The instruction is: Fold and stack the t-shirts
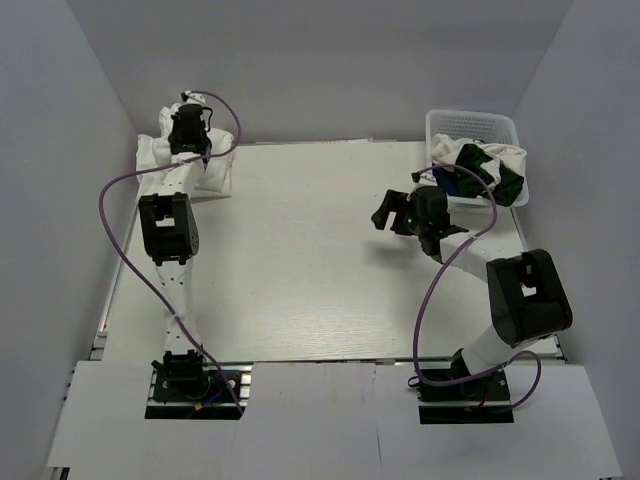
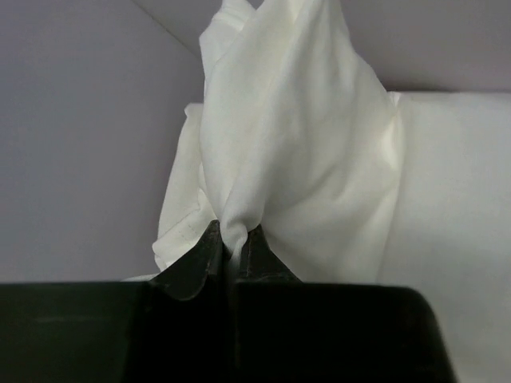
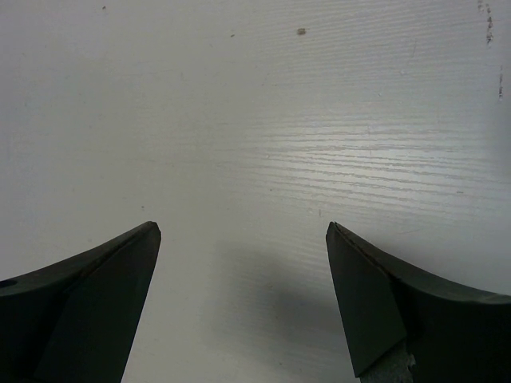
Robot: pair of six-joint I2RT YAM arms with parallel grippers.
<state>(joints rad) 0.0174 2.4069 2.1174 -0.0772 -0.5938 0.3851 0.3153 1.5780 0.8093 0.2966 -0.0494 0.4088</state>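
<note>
White t-shirt [image 2: 295,144] pinched in left end effector [image 2: 233,233]; right end effector [image 3: 243,233] spread wide

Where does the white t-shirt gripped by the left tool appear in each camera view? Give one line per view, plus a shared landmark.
Top external: the white t-shirt is bunched at the far left corner of the table, under the left tool.
Left wrist: it fills the centre, pinched in the left tool.
Right wrist: not in it; only table shows.
Shared landmark: the left tool, in the top external and left wrist views.
</note>
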